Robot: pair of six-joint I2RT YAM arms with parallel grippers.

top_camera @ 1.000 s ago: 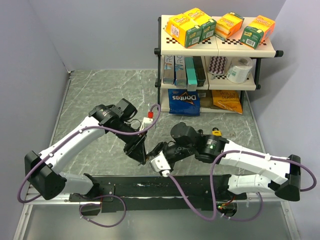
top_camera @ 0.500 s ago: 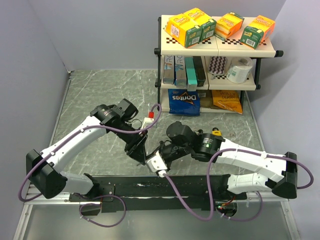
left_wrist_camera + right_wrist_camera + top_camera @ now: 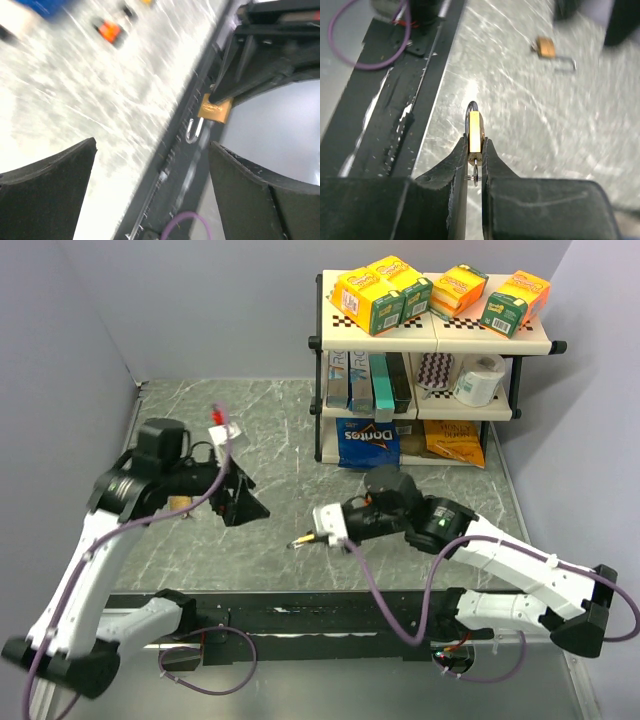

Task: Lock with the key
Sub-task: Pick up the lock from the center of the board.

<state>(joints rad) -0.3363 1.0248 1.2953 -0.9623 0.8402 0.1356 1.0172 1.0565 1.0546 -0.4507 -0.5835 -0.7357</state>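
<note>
Between the fingertips of the right gripper (image 3: 474,146), a small brass padlock (image 3: 474,127) is sitting edge-on. The two black fingers are clamping its flat faces, so this claw is clenched on the lock. A dark shackle (image 3: 472,106) is arching out of the far end. At the near end a thin wire ring (image 3: 474,176) is showing in the slot between the fingers. It may be carrying the key, but the key itself is not making itself out.

The lock is looking like solid metal: dense for its size, rigid, and smooth enough to twist out of a light pinch. The broad faces are probably the surest place to hold it, leaving the shackle and the keyhole end free. A key would be thin and fiddly, best taken by its bow.

Farther out, the lock is hanging well above the grey marbled table (image 3: 520,115), near the black base rail (image 3: 395,115). A second padlock (image 3: 546,47), also brass with a silvery shackle, is lying flat well beyond. The left gripper (image 3: 152,145) is standing apart with its fingers spread wide, grasping nothing. A shelf rack (image 3: 322,350) of boxes and snack bags is standing at the back.
</note>
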